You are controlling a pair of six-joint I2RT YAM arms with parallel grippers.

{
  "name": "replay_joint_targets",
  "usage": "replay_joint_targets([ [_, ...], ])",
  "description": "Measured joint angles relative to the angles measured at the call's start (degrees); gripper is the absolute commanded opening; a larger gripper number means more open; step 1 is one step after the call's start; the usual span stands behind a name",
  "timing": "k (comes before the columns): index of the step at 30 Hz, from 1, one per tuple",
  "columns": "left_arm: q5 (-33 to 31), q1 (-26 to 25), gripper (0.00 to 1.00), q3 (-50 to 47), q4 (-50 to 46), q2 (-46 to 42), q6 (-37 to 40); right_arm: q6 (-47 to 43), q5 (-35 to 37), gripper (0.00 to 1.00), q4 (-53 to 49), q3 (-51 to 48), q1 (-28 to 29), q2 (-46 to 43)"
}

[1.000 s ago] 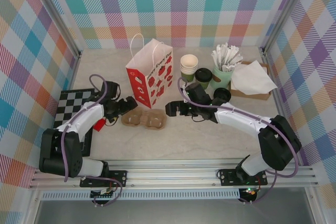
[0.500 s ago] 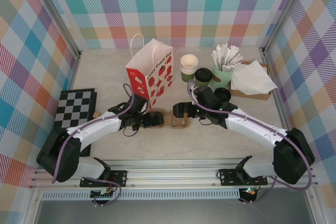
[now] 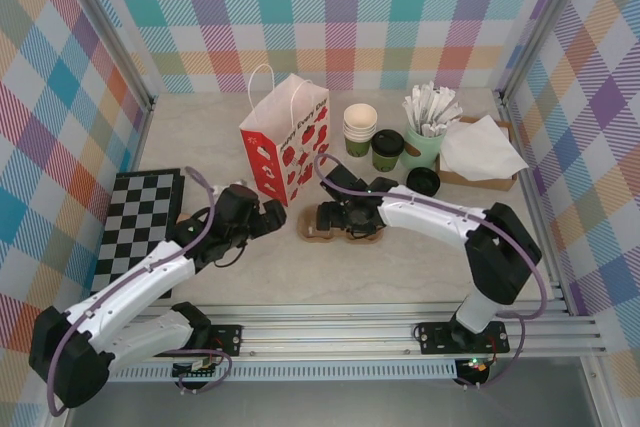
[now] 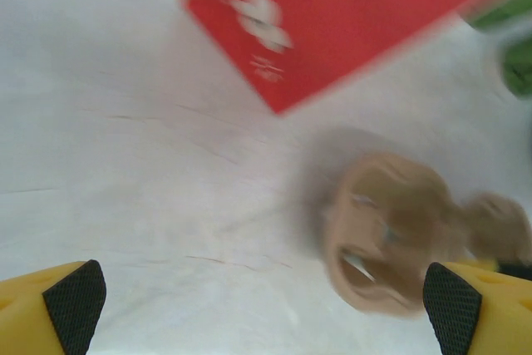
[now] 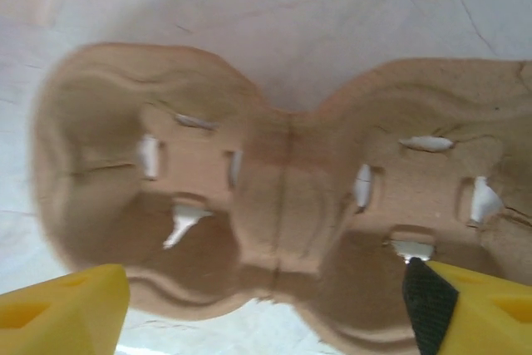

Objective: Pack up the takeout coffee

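Note:
The takeout coffee (image 3: 387,146), a cream-and-green cup with a black lid, stands at the back between the cup stack (image 3: 360,125) and the mint pot (image 3: 426,143). A brown two-cup pulp carrier (image 3: 361,236) lies flat on the table right of the bag. My right gripper (image 3: 332,217) hovers low over it. In the right wrist view the carrier (image 5: 274,197) spreads below the open right gripper (image 5: 249,312), whose fingers straddle its near edge. My left gripper (image 3: 262,216) is open left of the carrier (image 4: 391,239), with bare table between its fingertips (image 4: 75,305).
A red-and-white paper bag (image 3: 286,137) stands upright behind the left gripper. A loose black lid (image 3: 423,181) lies near a box of napkins (image 3: 482,151). A checkerboard (image 3: 140,209) lies at the left. Plaid walls enclose the table.
The carrier has slid right, from in front of the bag to right of it. The left gripper pulled back leftward off it. The right gripper came down over the carrier.

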Motion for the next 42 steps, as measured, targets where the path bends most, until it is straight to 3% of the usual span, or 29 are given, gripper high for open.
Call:
replay_joint_targets([
  [5, -7.8, 2.2, 1.00, -0.2, -7.2, 0.8, -6.1, -0.8, -0.3, 0.77, -2.4, 3.9, -0.1, 7.3],
  [10, -10.2, 2.3, 1.00, -0.6, -8.2, 0.8, -8.0, -1.6, -0.7, 0.69, -2.6, 5.4, -0.1, 11.5],
  [17, -9.8, 2.9, 1.00, -1.0, -8.1, -0.9, -6.5, -2.6, 1.7, 0.44, -2.2, 6.3, -0.1, 13.1],
  [19, -8.4, 3.9, 1.00, -0.7, -8.2, -1.5, -5.1, -3.5, 2.1, 0.32, -1.4, 6.0, -0.1, 12.3],
  [22, -3.6, 6.9, 1.00, 2.3, -8.4, -1.5, -2.9, -5.2, 3.0, 0.24, -1.1, 4.8, -0.1, 9.5],
  [30, 4.4, 15.9, 1.00, 24.7, -9.6, 5.6, 5.9, -12.9, 5.3, 0.02, -0.8, -2.2, -0.1, -3.9],
  [37, 10.6, 20.4, 1.00, 39.8, -8.2, 16.2, 18.0, -20.1, 5.9, 0.00, -2.8, -2.2, -1.7, -15.6],
  [42, 13.4, 20.8, 0.99, 52.8, -8.2, 27.1, 25.7, -23.3, 3.0, 0.00, -6.4, 5.0, -10.4, -18.2],
])
